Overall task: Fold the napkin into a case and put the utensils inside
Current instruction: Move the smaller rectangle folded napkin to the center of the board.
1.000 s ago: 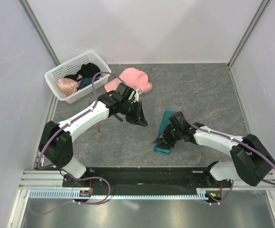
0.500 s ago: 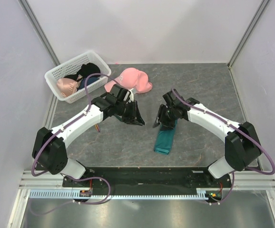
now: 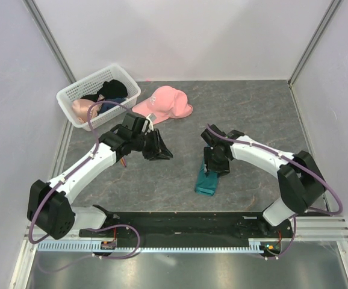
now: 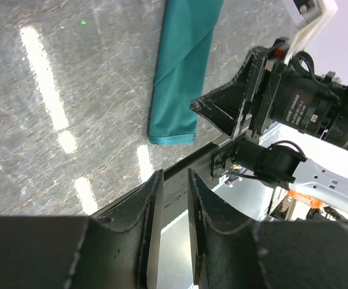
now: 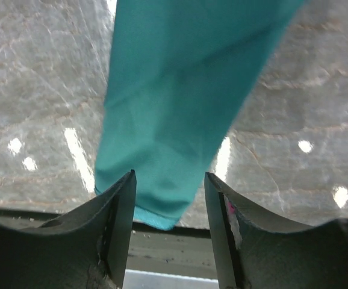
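Note:
The napkin [image 3: 208,183] lies on the grey table as a narrow folded teal strip, the case, with its near end by the front rail. My right gripper [image 3: 214,168] hangs over its far part, open. In the right wrist view the napkin [image 5: 180,90] runs below and between the spread jaws of my right gripper [image 5: 169,177], which grip nothing. My left gripper [image 3: 164,155] hovers to the left, apart from the cloth. In its own view the left gripper [image 4: 175,174] shows a narrow empty gap, with the napkin [image 4: 180,78] ahead. The utensils are mostly hidden; a thin orange sliver [image 3: 123,161] shows by the left forearm.
A pink cap [image 3: 164,102] lies at the back centre. A white basket [image 3: 71,96] with clothes stands at the back left. The black front rail [image 3: 180,220] runs along the near edge, close to the napkin's end. Pale walls close in both sides.
The right gripper went from the napkin's near end to its far end, then back over the strip, jaws spreading wider. The left arm drew back to the left and its jaws parted slightly.

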Tool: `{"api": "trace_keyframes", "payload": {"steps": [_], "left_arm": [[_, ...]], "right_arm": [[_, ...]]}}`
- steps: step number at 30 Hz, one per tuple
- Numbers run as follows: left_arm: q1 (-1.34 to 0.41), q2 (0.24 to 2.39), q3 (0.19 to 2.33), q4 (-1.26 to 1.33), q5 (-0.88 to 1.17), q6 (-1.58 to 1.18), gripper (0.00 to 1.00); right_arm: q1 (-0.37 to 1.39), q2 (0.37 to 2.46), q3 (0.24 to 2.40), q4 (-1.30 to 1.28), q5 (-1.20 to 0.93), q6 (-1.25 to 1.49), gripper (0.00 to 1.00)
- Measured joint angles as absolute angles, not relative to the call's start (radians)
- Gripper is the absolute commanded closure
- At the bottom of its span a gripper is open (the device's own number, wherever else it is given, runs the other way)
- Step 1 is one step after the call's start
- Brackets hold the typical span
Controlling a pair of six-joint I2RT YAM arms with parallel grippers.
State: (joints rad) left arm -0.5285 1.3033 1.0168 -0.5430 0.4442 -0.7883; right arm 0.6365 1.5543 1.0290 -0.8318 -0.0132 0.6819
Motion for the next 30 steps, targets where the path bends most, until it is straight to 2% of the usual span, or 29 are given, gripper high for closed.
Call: {"api": "trace_keyframes", "payload": {"steps": [6,14,23,30], "left_arm": [[-0.520,1.277,0.966,-0.543,0.445,-0.792,0.70],[-0.511,1.243,0.949,-0.543,0.448,-0.791,0.70],[-0.512,1.250,0.950,-0.542,0.481,-0.787,0.70],[-0.512,1.282,0.952,-0.521,0.516,-0.773,0.69]], "right_arm": [[0.652,1.678,1.070,-0.805,0.010,0.711,0.45],[0.630,1.737,1.063,-0.791,0.047,0.860,0.46],[0.388,1.740,1.060,-0.786,0.019,0.919,0.46],[0.243,1.888,1.261,-0.804,0.094,0.762,0.46]]}}
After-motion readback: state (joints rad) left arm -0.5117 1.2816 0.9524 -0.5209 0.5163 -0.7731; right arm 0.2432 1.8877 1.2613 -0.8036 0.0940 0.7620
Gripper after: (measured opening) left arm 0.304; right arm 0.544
